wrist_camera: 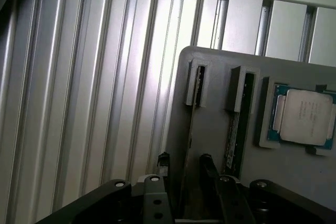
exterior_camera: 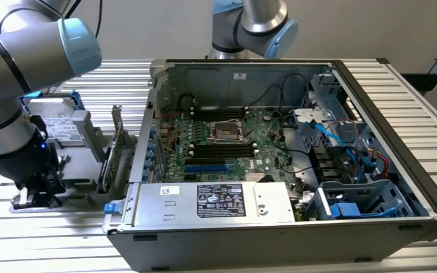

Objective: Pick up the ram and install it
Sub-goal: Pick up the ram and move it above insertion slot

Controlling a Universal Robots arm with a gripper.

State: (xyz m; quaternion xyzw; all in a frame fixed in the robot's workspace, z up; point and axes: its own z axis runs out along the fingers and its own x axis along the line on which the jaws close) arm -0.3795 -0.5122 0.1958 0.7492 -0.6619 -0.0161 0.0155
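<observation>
The ram [wrist_camera: 193, 114] stands on edge in a slot of a grey holder [wrist_camera: 212, 129], seen edge-on as a thin dark strip. My gripper [wrist_camera: 185, 165] is open and straddles the ram's near end, with one black finger on each side. In the exterior view the gripper [exterior_camera: 40, 192] hangs low over the holder [exterior_camera: 82, 182] at the exterior view's left, beside the open computer case [exterior_camera: 295, 227]. The black memory slots [exterior_camera: 218, 149] lie on the motherboard inside the case.
A second similar stick [wrist_camera: 234, 129] stands in the neighbouring slot, and a CPU [wrist_camera: 304, 116] lies in a recess beyond it. A tall green card with a bracket [exterior_camera: 112, 153] and a hard drive [exterior_camera: 52, 122] stand on the holder. A second arm's base [exterior_camera: 245, 28] rises behind the case.
</observation>
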